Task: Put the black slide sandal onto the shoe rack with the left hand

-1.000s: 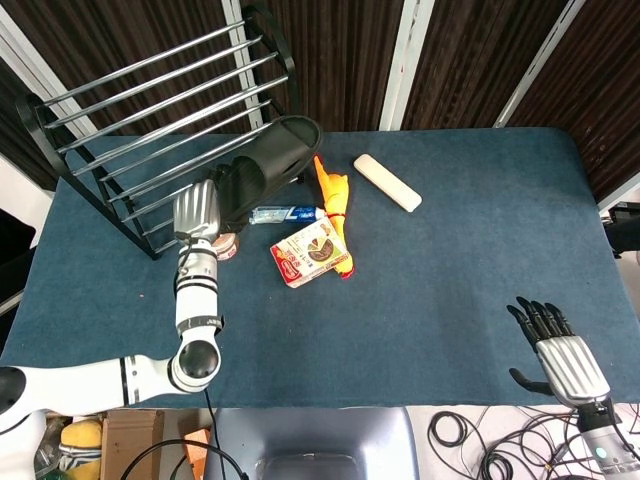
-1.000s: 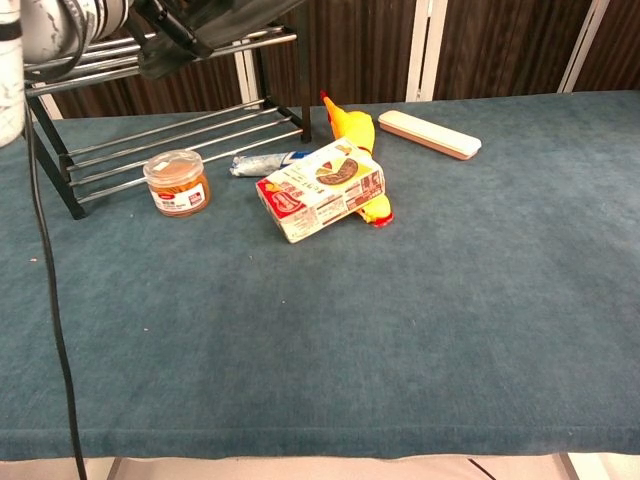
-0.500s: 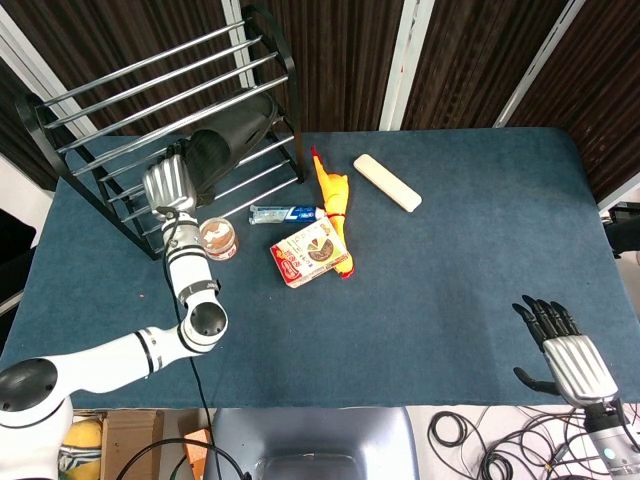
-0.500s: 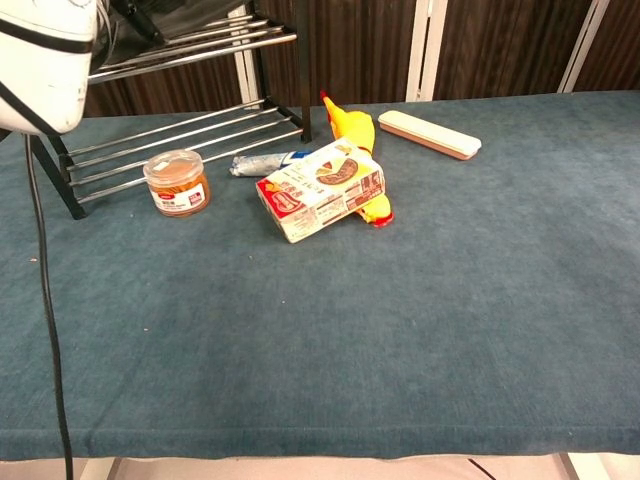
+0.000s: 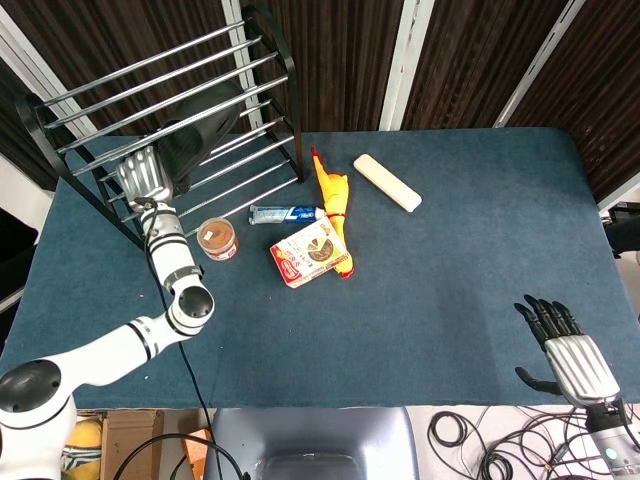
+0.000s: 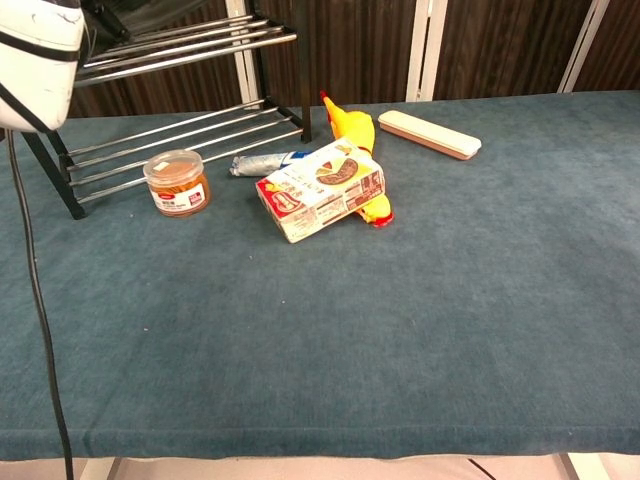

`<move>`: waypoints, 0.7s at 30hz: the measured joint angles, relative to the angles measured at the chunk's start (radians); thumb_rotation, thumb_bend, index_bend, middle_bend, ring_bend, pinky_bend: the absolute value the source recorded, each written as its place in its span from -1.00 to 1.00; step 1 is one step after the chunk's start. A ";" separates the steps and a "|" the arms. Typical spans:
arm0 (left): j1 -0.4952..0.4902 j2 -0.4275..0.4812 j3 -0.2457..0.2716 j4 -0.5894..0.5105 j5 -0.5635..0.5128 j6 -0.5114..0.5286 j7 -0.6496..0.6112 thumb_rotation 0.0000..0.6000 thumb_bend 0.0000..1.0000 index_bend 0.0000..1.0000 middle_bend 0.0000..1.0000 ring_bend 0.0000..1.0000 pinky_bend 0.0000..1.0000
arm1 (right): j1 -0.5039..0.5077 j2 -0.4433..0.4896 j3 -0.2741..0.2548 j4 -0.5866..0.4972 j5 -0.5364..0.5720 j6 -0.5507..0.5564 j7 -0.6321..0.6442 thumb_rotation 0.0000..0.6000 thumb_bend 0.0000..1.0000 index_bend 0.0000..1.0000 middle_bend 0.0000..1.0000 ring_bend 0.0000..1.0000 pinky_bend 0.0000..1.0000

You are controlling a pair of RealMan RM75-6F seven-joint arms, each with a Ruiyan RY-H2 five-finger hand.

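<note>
The left hand (image 5: 142,172) grips the black slide sandal (image 5: 198,135) over the bars of the shoe rack (image 5: 110,95), fingers hidden, so placement looks nearly done with only setting down and letting go left.

Robot test bench in a lab or workshop

A table (image 5: 480,250) covered in blue felt is standing before dark slatted wall panels (image 5: 340,50) at 12 o'clock; loose cables (image 5: 490,445) are trailing on the floor at 5 o'clock, and a cardboard box (image 5: 125,435) is sitting under the edge at 7 o'clock.
</note>
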 measured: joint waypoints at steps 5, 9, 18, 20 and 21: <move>0.012 0.005 -0.006 0.006 -0.017 -0.032 0.006 1.00 -0.32 -0.51 0.15 0.16 0.22 | 0.002 -0.002 0.000 -0.001 0.001 -0.007 -0.006 1.00 -0.65 -1.00 -1.00 -1.00 -0.88; 0.021 0.005 -0.009 0.018 -0.017 -0.055 -0.007 0.96 -0.36 -0.69 -0.22 -0.26 -0.05 | 0.002 -0.002 0.001 -0.002 0.002 -0.005 -0.006 1.00 -0.65 -1.00 -1.00 -1.00 -0.87; 0.027 0.020 -0.022 0.007 -0.083 -0.075 0.055 0.64 -0.42 -0.86 -0.69 -0.75 -0.37 | 0.002 -0.003 0.003 -0.002 0.006 -0.007 -0.008 1.00 -0.65 -1.00 -1.00 -1.00 -0.86; 0.028 0.026 -0.025 -0.003 -0.090 -0.080 0.061 0.55 -0.43 -0.87 -0.70 -0.76 -0.39 | 0.002 -0.002 0.003 -0.003 0.007 -0.007 -0.009 1.00 -0.65 -1.00 -1.00 -1.00 -0.86; 0.029 0.028 -0.025 -0.006 -0.088 -0.080 0.059 0.43 -0.45 -0.88 -0.71 -0.77 -0.39 | 0.002 -0.002 0.003 -0.003 0.006 -0.007 -0.009 1.00 -0.65 -1.00 -1.00 -1.00 -0.86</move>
